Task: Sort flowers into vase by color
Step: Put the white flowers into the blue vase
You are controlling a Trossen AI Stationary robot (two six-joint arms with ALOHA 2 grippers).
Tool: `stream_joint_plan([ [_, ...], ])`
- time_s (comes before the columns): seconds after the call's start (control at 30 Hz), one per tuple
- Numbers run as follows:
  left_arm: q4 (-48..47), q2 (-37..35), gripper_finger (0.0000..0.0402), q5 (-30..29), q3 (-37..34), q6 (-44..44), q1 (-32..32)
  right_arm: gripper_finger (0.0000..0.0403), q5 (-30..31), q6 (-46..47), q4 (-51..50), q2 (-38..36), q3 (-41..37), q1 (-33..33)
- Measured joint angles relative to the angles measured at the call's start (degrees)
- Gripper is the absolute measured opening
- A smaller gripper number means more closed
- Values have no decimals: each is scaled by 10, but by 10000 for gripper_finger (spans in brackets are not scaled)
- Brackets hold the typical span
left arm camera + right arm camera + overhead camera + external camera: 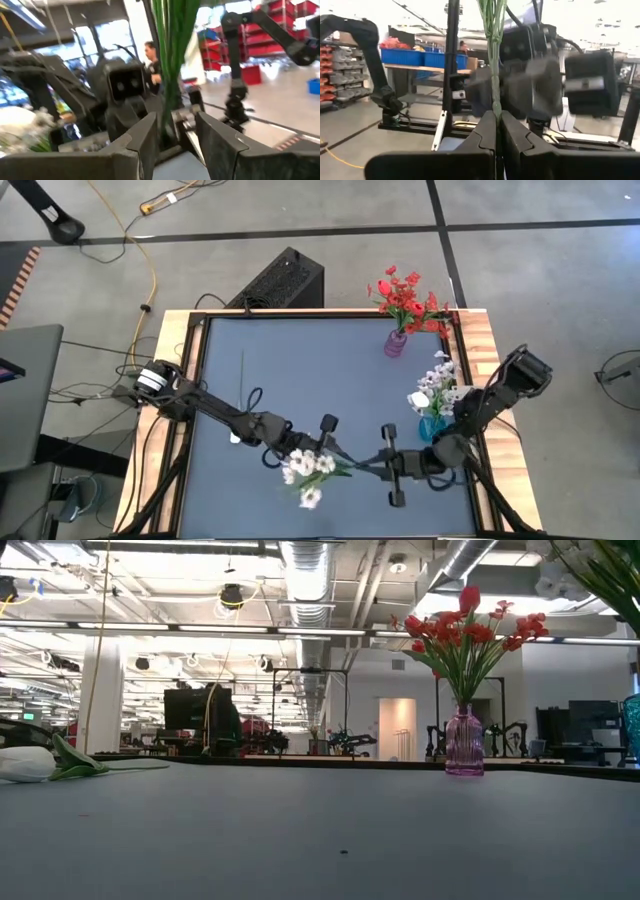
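No legible text, label, brand, number or sign appears on the table, the vases, the arms, or the room's equipment beyond.

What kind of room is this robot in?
Probably a big robotics lab or workshop. Bare pipes and ducts run across the ceiling, another robot arm stands on the floor, and blue storage bins sit on a workbench behind.

There are two vases: one purple vase with a bunch of red flowers, and one blue vase with white flowers. One more bunch of white flowers is between the two arms, and one single white tulip lies on the worktop. Two grippers are there, the left gripper and the right gripper.
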Motion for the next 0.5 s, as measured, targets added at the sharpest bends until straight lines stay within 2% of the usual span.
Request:
stream_joint_plan([
  [0.13,18,0,126,-5,0,15,-1,32,-2,13,-10,0,0,-24],
  [0.27,37,0,126,-58,0,20,0,32,0,13,-13,0,0,-29],
  [0.5,3,-38,126,-59,0,45,2,32,91,-17,-7,0,0,-4],
])
